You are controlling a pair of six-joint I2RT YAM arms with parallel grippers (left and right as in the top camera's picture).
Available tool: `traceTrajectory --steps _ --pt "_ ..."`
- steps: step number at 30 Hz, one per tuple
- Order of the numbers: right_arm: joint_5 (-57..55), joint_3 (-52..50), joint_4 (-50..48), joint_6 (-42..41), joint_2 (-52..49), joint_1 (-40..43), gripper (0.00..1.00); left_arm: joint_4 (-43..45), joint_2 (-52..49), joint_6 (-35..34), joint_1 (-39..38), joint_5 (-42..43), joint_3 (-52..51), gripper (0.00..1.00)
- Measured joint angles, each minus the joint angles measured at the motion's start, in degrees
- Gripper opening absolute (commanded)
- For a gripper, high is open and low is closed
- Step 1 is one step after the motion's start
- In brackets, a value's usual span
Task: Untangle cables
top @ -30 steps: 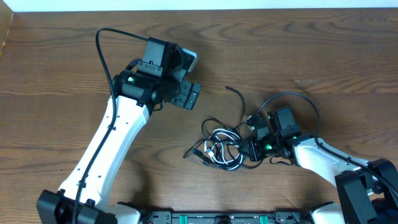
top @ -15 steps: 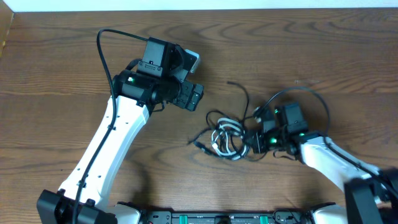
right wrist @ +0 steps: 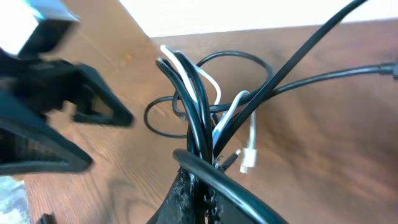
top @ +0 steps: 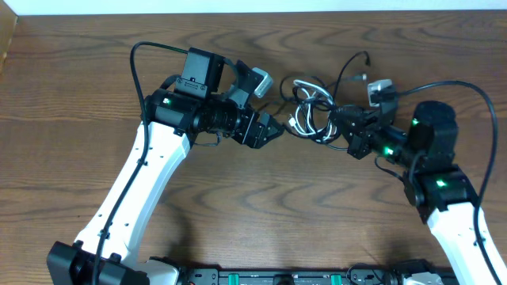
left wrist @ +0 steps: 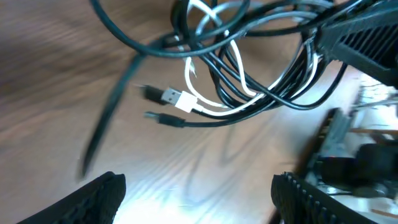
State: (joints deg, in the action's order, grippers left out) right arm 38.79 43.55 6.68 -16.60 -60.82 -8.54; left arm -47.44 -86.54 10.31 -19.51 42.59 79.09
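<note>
The cables are a knotted bundle [top: 313,111] of thin black and white cords, lifted off the wooden table above its middle. My right gripper [top: 346,131] is shut on the bundle's right side. In the right wrist view my right gripper [right wrist: 202,183] has black loops [right wrist: 194,106] and a white cord [right wrist: 208,81] rising from its closed jaws, and a white plug [right wrist: 249,158] dangles beside them. My left gripper [top: 268,127] stands open just left of the bundle. Its wrist view shows my left gripper [left wrist: 199,199] with nothing between the fingers, below the hanging loops and a white USB plug [left wrist: 177,98].
The right arm's thick black wire [top: 455,85] arches over the right side of the table. The left arm's wire [top: 133,59] loops at the back left. The table's far edge [top: 317,11] lies well behind the bundle.
My right gripper has carried the bundle up and toward the far edge of the table. My left gripper has swung right toward the bundle and narrowed slightly.
</note>
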Motion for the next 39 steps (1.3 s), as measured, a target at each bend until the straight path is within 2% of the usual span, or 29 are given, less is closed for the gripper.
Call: traceTrajectory --steps 11,13,15,21,26,35,38,39 --pt "-0.3 0.2 -3.5 -8.1 2.3 2.5 0.01 0.3 0.0 -1.6 0.0 11.1 0.0 0.8" --pt "-1.7 0.2 -3.5 -10.4 2.3 2.8 0.01 0.3 0.0 -2.5 0.0 12.1 0.0 0.85" --pt "-3.4 0.2 -3.5 -13.1 2.3 2.9 0.01 0.5 0.0 -3.2 -0.1 12.9 0.0 0.86" --pt "-8.5 0.2 -3.5 -23.8 2.3 3.0 0.01 3.7 0.0 -4.8 -2.5 12.9 0.0 0.86" --pt "-10.6 0.2 -3.4 -31.5 2.3 3.0 0.01 6.4 0.0 -6.2 -6.7 8.0 0.0 0.86" --pt "-16.0 0.2 -2.6 -43.8 2.3 3.0 0.01 12.9 0.0 -18.5 -9.6 0.1 0.0 0.87" --pt "-17.5 0.2 -2.7 -49.1 2.3 3.0 0.01 14.4 0.0 -24.9 -9.6 -1.6 0.0 0.98" --pt "-17.9 0.2 -2.8 -50.7 2.3 3.0 0.01 14.8 0.0 -27.5 -9.6 -2.1 0.0 0.98"
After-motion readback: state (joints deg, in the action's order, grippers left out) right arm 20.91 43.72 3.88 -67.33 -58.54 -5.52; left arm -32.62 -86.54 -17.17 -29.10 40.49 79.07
